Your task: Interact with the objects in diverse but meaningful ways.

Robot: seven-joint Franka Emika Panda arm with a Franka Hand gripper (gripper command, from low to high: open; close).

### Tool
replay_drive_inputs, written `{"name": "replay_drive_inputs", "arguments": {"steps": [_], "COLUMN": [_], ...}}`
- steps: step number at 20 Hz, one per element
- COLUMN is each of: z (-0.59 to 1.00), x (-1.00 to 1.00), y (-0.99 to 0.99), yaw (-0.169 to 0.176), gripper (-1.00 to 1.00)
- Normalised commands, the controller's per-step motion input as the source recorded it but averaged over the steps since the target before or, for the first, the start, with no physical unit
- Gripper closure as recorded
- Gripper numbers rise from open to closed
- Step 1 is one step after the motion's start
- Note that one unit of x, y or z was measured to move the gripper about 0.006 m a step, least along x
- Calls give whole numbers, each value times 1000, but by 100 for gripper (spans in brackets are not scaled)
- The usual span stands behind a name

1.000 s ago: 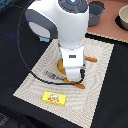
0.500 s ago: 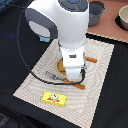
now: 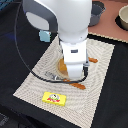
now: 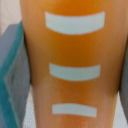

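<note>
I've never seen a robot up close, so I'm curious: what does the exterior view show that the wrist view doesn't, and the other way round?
Only the exterior view shows the arm standing over a woven placemat, a flat yellow packet near the mat's edge, a light-blue and white carton and grey pots behind. Only the wrist view shows the orange surface up close, with three pale curved stripes. Both share that orange object, mostly hidden beneath the arm outside.

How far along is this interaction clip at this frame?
Nothing looks finished. In hand: the gripper is low over the placemat on an orange object that fills the wrist view; grasp unclear. Left: yellow packet lies apart, light-blue carton stands beyond the mat.
</note>
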Motion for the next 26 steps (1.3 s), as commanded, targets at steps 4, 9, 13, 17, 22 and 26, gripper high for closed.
{"name": "replay_drive_inputs", "arguments": {"steps": [4, 9, 13, 17, 22, 26], "z": [739, 466, 216, 39, 0, -1], "x": [-374, -683, -686, -652, -602, -591], "y": [281, 219, 70, 0, 0, 0], "yaw": [37, 5, 0, 0, 0, 0], "gripper": [100, 100, 100, 100, 100, 100]}}
